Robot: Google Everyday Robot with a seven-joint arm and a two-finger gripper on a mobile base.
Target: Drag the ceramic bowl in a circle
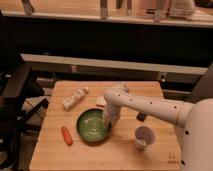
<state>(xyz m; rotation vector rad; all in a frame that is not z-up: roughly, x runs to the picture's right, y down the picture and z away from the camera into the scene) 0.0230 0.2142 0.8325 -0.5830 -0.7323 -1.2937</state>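
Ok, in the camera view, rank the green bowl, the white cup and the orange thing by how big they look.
1. ceramic bowl, with the end effector at its right rim.
2. white cup.
3. orange thing, about as long as the cup but thinner.
All sit similarly near the camera.
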